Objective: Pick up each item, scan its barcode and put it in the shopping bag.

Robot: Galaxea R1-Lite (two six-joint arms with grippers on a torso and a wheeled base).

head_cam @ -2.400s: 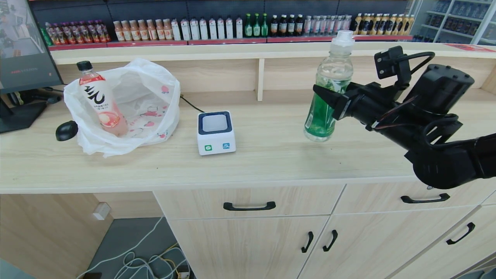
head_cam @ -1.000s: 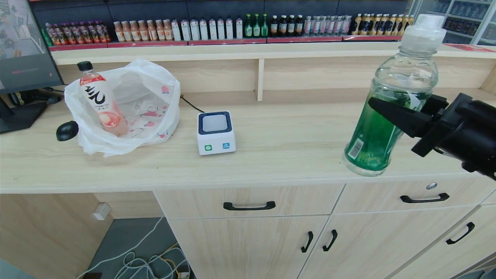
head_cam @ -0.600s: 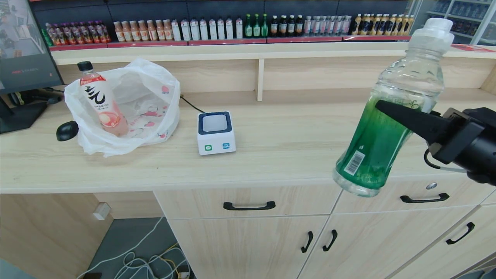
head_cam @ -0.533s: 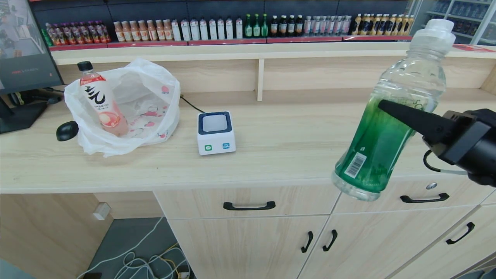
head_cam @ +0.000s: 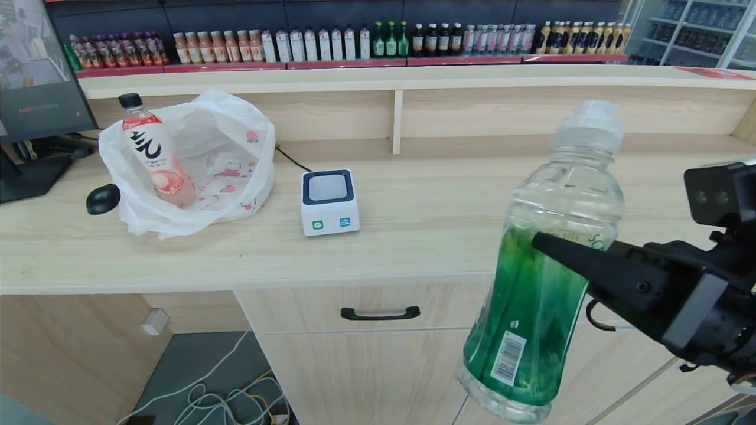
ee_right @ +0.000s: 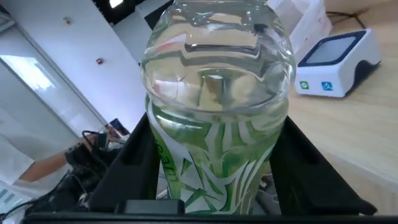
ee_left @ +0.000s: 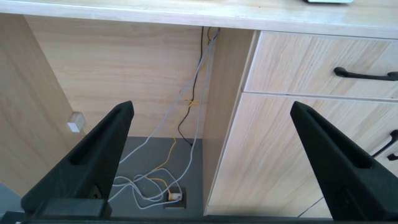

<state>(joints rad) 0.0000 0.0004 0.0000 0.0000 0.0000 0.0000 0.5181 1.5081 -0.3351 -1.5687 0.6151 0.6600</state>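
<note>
Surface (head_cam: 413,236): shopping bag (head_cam: 236,147) at rear left with bagged bottle (head_cam: 156,156) leaning inside it, mouse (head_cam: 102,199) just beside the bag's left side, monitor (head_cam: 35,77) behind that at far left, scanner (head_cam: 329,200) just right of the bag, near centre. Held bottle (head_cam: 543,283) is off the front edge at right, in front of the drawers (head_cam: 295,307), slightly tilted, right gripper (head_cam: 561,254) jaws either side of its middle. Left gripper (ee_left: 211,107) sits below the surface edge facing the cabinet fronts, cables (ee_left: 155,186) on the floor beyond; drink shelf (head_cam: 354,59) runs behind the surface.
</note>
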